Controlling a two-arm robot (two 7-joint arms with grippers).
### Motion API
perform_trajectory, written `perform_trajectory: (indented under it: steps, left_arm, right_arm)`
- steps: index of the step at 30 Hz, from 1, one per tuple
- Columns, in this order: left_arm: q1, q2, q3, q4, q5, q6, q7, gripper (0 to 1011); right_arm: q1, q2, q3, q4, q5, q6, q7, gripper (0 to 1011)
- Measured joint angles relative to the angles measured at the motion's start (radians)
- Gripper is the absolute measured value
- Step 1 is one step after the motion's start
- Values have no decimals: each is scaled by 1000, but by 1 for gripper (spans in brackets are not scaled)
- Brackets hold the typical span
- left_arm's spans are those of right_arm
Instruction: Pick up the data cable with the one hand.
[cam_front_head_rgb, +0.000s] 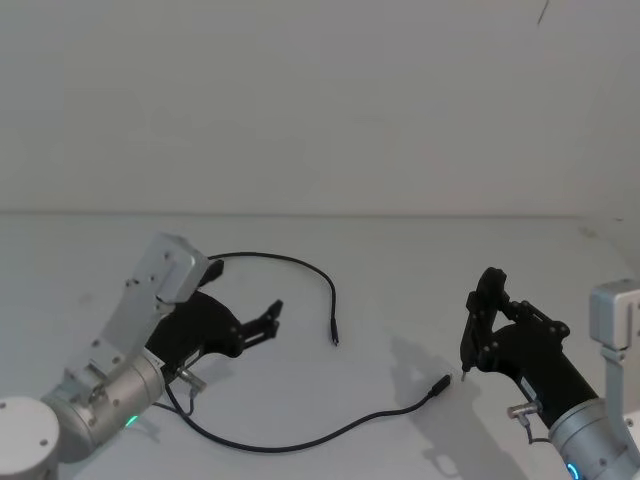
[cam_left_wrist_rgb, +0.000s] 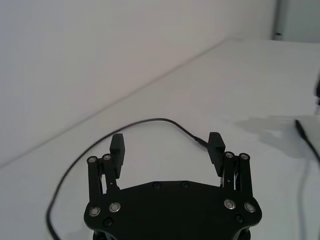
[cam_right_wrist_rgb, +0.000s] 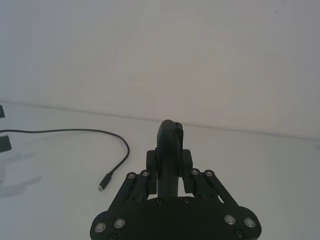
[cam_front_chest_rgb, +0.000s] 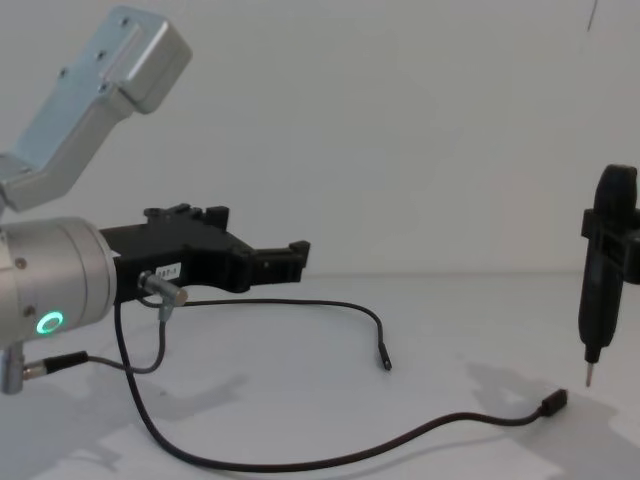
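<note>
One long thin black data cable (cam_front_head_rgb: 262, 254) lies loose on the white bench (cam_front_head_rgb: 400, 250), curving from 12 round to 5 o'clock of the left end effector (cam_front_head_rgb: 272, 317). That end effector is released and level above the bench. The right end effector (cam_front_head_rgb: 487, 325) is clenched on one slim black pale-tipped stick tool (cam_front_chest_rgb: 600, 270), held upright, with a cable plug just beside its tip at 9 o'clock. Plain pale wall behind.

You have a black left gripper (cam_left_wrist_rgb: 166, 137) bearing a small white label (cam_front_chest_rgb: 168, 271), on a silver cylinder (cam_front_chest_rgb: 55, 275) with a green ring light (cam_front_chest_rgb: 50, 322). Your right gripper (cam_right_wrist_rgb: 170, 165) is black; its stick tool (cam_front_chest_rgb: 603, 270) is black, tip pale. Data cable (cam_front_head_rgb: 333, 310): plain black. Table (cam_front_head_rgb: 400, 260): plain white.
</note>
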Motion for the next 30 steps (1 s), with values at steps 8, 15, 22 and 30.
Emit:
perform_trajectory:
  steps: [8, 15, 22, 30]
  left_arm:
    - [-41, 32, 12, -18, -56, 92, -126, 1001]
    - [-94, 49, 36, -22, -102, 182, -228, 1001]
    - [-167, 50, 80, -8, -147, 301, -335, 1001]
    - [-245, 36, 141, 23, -164, 404, -408, 1001]
  right_arm:
    - [0, 0, 0, 0, 0, 0, 0, 279]
    - [0, 0, 0, 0, 0, 0, 0, 279]
    - [0, 0, 0, 0, 0, 0, 0, 279]
    - [0, 0, 0, 0, 0, 0, 0, 279]
